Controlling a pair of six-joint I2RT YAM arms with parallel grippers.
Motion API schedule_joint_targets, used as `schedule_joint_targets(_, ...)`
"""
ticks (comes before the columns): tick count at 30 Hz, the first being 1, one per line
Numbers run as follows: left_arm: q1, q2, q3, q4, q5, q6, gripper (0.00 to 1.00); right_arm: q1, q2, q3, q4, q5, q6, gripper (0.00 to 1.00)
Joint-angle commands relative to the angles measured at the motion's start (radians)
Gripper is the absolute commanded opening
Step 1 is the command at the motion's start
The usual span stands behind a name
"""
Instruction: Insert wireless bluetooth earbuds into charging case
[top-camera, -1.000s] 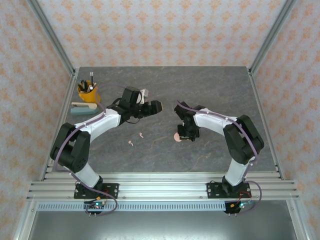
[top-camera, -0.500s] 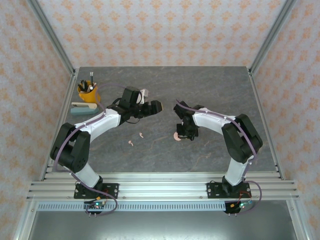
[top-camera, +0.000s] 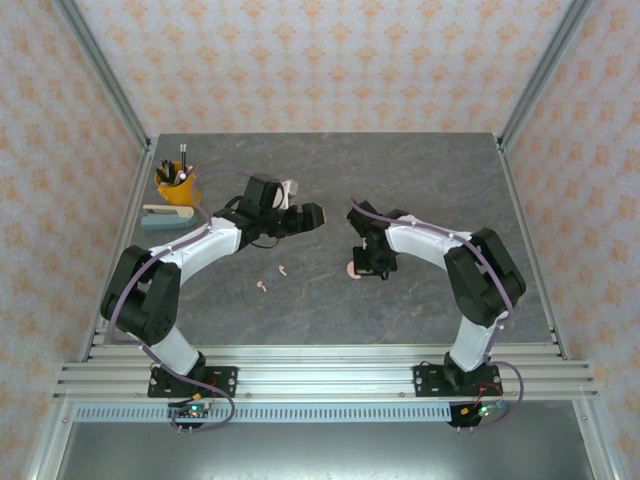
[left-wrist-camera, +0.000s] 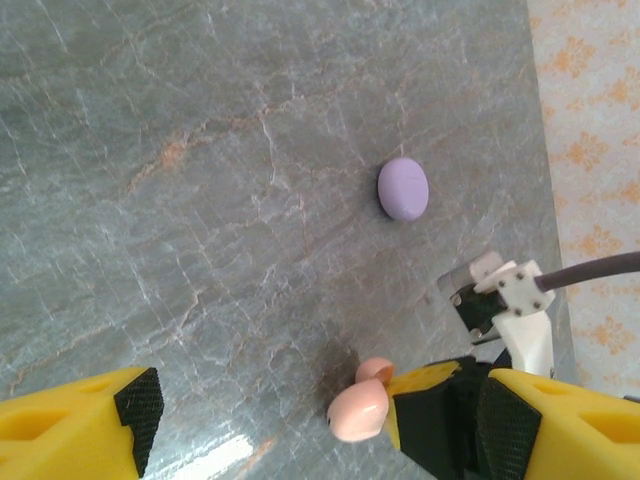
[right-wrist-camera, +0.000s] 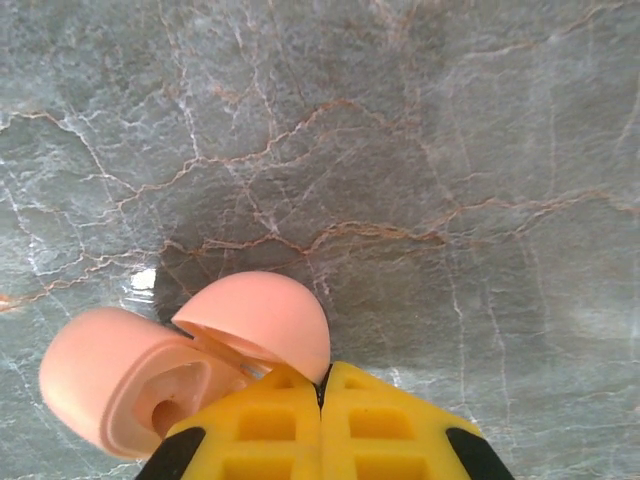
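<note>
Top view: grey marble table (top-camera: 430, 170). The left gripper (top-camera: 313, 214) is held over mid-table. The right gripper (top-camera: 368, 263) is down at the pink case (top-camera: 351, 270). Two pink earbuds (top-camera: 283, 269) lie loose on the table, left of and a bit nearer than the case and well apart from it, near each other but not touching. Both are too small to read which way the stems point. At the far left corner are a yellow pen cup (top-camera: 177, 186) and just near of it a teal-and-beige block (top-camera: 165, 216); what the block is cannot be made out.

Left wrist view adds a closed lilac case (left-wrist-camera: 403, 188) lying flat on the marble, apart from the pink case. The left gripper's own yellow fingers (left-wrist-camera: 80, 430) sit at the bottom corners, wide apart, with nothing between them. The pink case shows in the lower middle, against the right gripper's yellow tip.

Right wrist view gives the close-up. The pink case is open, lid tilted up and base to the left, with one socket visible. The rest of the base is covered by the right gripper's fingers. Those jaws are pressed together with no gap, their tips at the near edge of the lid. Whether they pinch the lid edge cannot be told.
</note>
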Motion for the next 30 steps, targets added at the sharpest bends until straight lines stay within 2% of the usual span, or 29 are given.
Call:
schedule_joint_targets(1, -0.003, 0.015, 0.049, -0.072, 0.061, 0.073, 0.85, -0.01, -0.069, 0.026, -0.003, 0.042, -0.053, 0.0)
schedule_joint_targets(13, -0.06, 0.101, 0.142, -0.258, 0.133, 0.214, 0.85, -0.03, -0.068, 0.052, 0.016, -0.019, -0.124, 0.0)
schedule_joint_targets(16, -0.08, 0.132, 0.166, -0.312, 0.166, 0.265, 0.84, -0.043, -0.069, 0.061, 0.015, -0.067, -0.179, 0.0)
schedule_joint_targets(22, -0.084, 0.162, 0.171, -0.377, 0.271, 0.349, 0.8, -0.078, -0.083, 0.069, 0.034, -0.241, -0.278, 0.0)
schedule_joint_targets(30, -0.085, 0.16, 0.216, -0.488, 0.311, 0.438, 0.77, -0.087, -0.074, 0.121, 0.017, -0.363, -0.356, 0.0)
